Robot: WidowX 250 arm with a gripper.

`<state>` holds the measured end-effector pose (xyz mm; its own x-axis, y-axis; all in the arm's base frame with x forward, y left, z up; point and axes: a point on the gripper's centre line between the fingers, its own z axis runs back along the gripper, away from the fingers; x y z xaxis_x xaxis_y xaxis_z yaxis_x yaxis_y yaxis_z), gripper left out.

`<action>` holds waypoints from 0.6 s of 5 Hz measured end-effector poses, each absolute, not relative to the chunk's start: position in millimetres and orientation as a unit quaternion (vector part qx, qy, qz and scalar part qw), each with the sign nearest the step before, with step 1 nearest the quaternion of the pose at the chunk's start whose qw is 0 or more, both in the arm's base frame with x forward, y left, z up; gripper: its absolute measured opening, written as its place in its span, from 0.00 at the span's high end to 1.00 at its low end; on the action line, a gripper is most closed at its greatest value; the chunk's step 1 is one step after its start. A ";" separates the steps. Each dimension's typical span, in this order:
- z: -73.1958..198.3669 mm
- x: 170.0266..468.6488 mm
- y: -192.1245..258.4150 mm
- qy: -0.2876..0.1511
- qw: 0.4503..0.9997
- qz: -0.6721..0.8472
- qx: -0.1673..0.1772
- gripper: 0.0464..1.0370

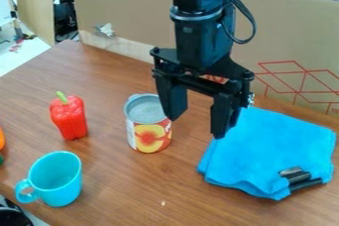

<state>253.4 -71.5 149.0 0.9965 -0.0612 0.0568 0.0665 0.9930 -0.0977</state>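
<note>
Your fixed camera looked down at a slant onto the counter point(139, 185), from the side opposite the upright cardboard point(126, 17) it faced. You had it fairly close — the pincer point(196, 128) loomed large near mid-view, and the counter ran out past the bottom and right edges.

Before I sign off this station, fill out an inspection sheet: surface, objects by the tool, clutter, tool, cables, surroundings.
Surface: brown table, small pale speck near the front
Nearest things: upright can; folded blue cloth
Clutter: red pepper, turquoise mug, black object on the cloth
Tool: tool open, between can and cloth in view, holding nothing
Cables: black cable looped beside the arm
Surroundings: cardboard behind the table
</note>
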 end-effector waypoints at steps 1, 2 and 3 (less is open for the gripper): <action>143.4 252.2 -71.3 -0.016 0.998 -0.032 -0.048 0.04; 137.3 257.2 -51.0 -0.021 0.998 0.001 -0.053 0.04; 131.1 261.8 -26.7 -0.012 0.999 0.044 -0.015 0.04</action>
